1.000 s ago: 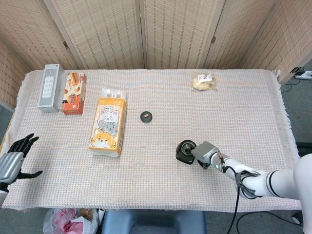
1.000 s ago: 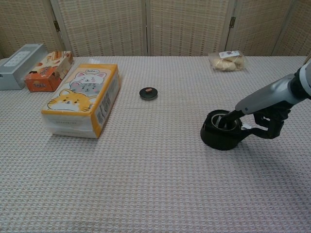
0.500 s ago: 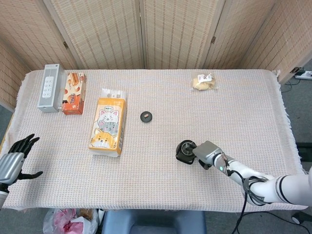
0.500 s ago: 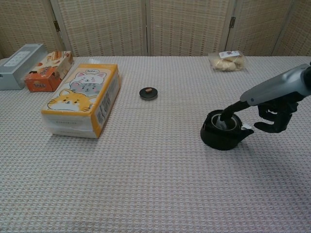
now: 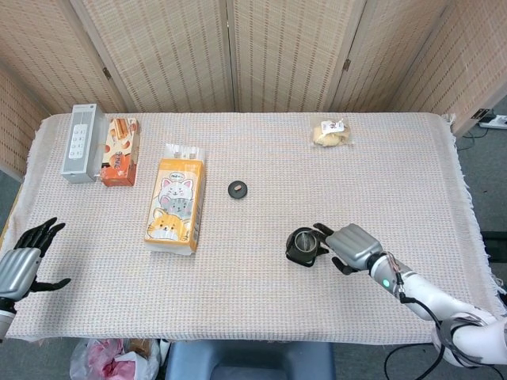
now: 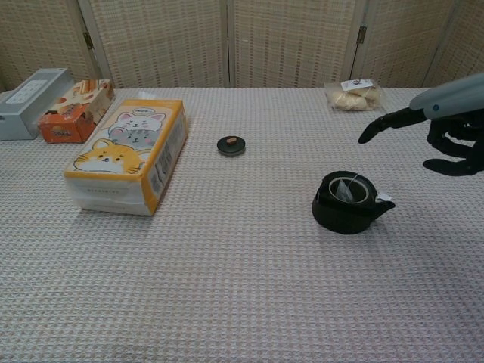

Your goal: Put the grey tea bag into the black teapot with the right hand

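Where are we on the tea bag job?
Done: the grey tea bag sits inside the black teapot, its tag over the rim. In hand: nothing; the right hand is above the pot, fingers spread. The left hand is idle at the table edge. Left: nothing visible.

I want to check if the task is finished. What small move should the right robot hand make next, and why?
Probably draw the right robot hand a little further back to rest. The grey tea bag already lies inside the round black teapot, its small white tag hanging over the rim, and the robot hand holds nothing, fingers apart, above and clear of the pot.
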